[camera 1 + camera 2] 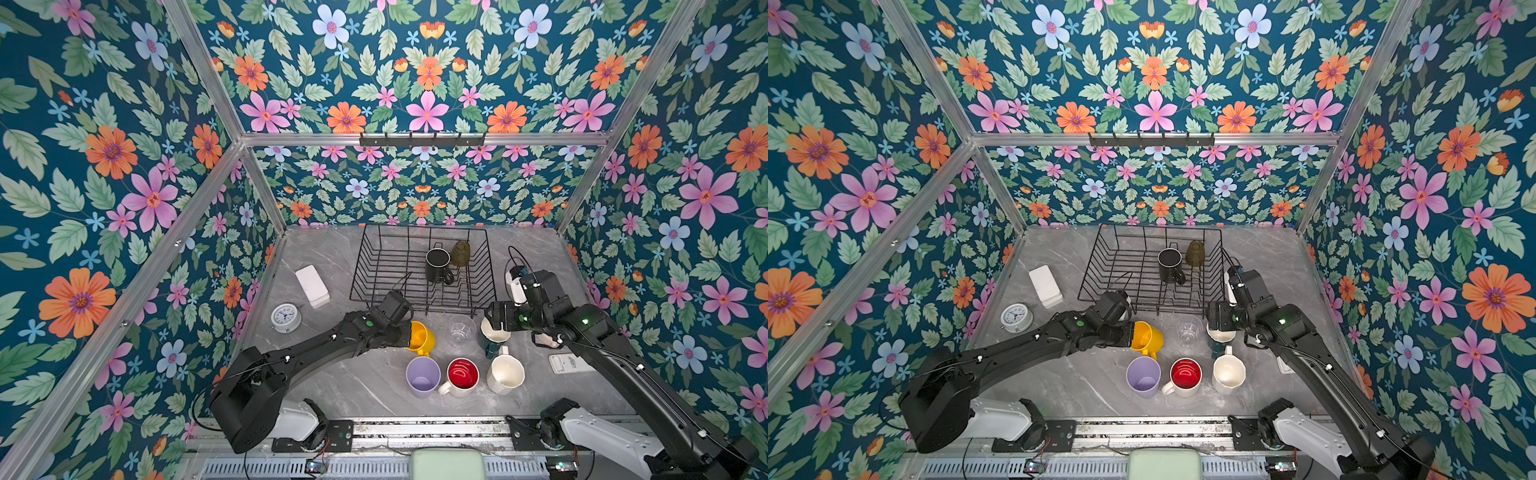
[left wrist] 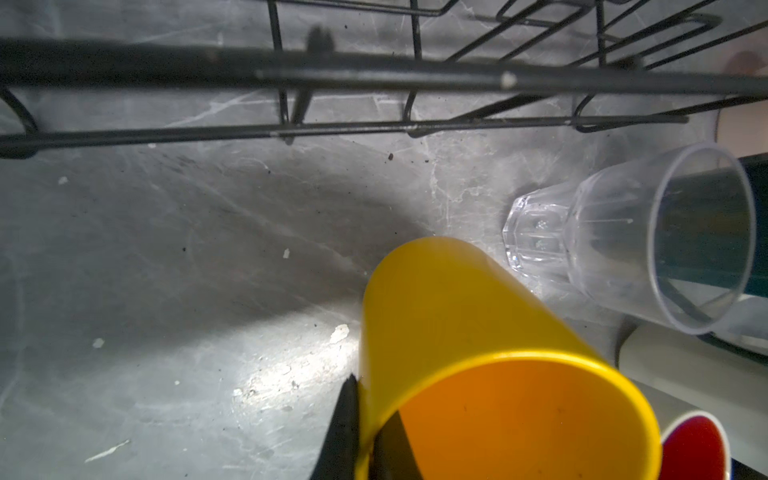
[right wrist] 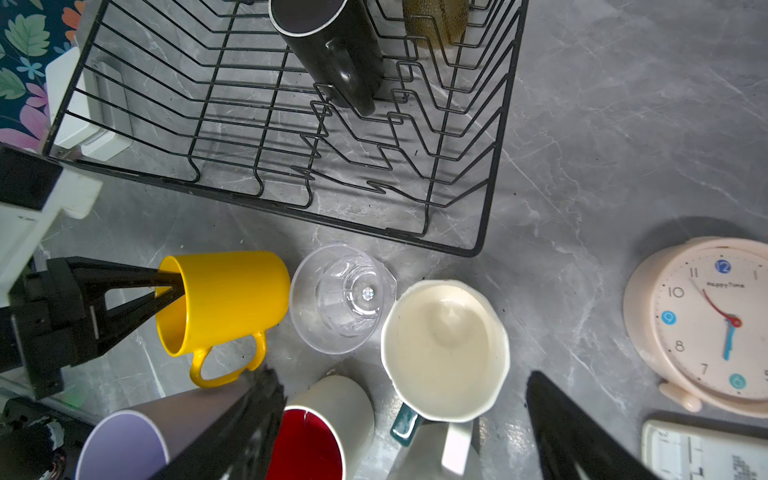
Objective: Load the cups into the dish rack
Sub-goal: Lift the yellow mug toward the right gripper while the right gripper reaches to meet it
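The black wire dish rack [image 1: 358,272] holds a black mug [image 1: 437,262] and an amber tumbler [image 1: 460,252]. In front of it, my left gripper [image 2: 365,395] is shut on the rim of the tilted yellow mug [image 1: 423,338], one finger inside and one outside. A clear glass [image 1: 461,329] stands beside it. My right gripper [image 3: 403,376] is open, its fingers well above the dark green mug [image 3: 444,345] with the pale inside. Nearer the front stand a lilac tumbler [image 1: 422,377], a white red-inside mug [image 1: 462,376] and a cream mug [image 1: 505,374].
A flat white box [image 1: 312,284] and a small white alarm clock [image 1: 286,318] lie left of the rack. A pink clock [image 3: 706,324] and a flat white device [image 1: 569,362] sit at the right, under the right arm. Floral walls close in three sides.
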`<state>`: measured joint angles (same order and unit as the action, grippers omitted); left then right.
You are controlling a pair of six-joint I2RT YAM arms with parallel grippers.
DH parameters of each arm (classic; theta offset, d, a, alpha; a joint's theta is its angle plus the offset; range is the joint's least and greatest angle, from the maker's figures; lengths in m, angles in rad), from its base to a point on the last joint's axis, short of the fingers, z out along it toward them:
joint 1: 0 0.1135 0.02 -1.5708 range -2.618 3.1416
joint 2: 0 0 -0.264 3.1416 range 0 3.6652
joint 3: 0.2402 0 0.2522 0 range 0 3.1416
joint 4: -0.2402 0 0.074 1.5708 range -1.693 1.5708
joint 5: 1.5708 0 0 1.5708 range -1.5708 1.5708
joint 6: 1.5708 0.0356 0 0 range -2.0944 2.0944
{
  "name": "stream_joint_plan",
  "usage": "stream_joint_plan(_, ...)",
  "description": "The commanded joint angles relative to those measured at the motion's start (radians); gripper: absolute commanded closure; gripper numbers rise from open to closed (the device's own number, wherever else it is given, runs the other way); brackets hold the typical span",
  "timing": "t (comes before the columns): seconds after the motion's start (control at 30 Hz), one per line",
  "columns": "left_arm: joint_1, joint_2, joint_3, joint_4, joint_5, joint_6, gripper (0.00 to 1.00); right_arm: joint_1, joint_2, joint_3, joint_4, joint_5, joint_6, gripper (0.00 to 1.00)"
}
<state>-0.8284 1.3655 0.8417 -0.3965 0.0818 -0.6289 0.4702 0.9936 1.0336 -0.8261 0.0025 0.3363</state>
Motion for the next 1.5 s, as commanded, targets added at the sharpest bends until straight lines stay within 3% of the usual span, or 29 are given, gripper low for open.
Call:
stream_joint_plan(0.0,0.002,-0.031,0.0,0.037,0.023,-0.018,1.0,0.001,-0.007,0.006,0.012,-0.01,-0.002,0.09)
stream_joint_plan(0.57,0.011,-0.323,0.03,0.028,-0.017,0.06,1.0,0.001,-0.052,0.046,0.036,-0.092,0.033,0.09)
stream_joint_plan(0.77,0.012,-0.442,0.008,0.136,0.003,0.1,1.0,0.001,-0.078,0.056,0.07,-0.17,0.054,0.09)
stream_joint_plan(0.87,0.013,-0.487,-0.025,0.239,0.045,0.1,1.0,0.001,-0.093,0.046,0.115,-0.259,0.059,0.09)
stream_joint_plan(1.13,0.018,-0.464,-0.095,0.566,0.283,0.055,1.0,0.002,-0.152,-0.014,0.344,-0.574,0.138,0.07)
stream_joint_plan(1.3,0.021,-0.432,-0.125,0.711,0.409,0.035,1.0,0.002,-0.163,-0.043,0.424,-0.678,0.181,0.06)
stream_joint_plan(1.47,0.025,-0.418,-0.161,0.829,0.476,0.004,1.0,0.002,-0.161,-0.057,0.429,-0.69,0.191,0.06)
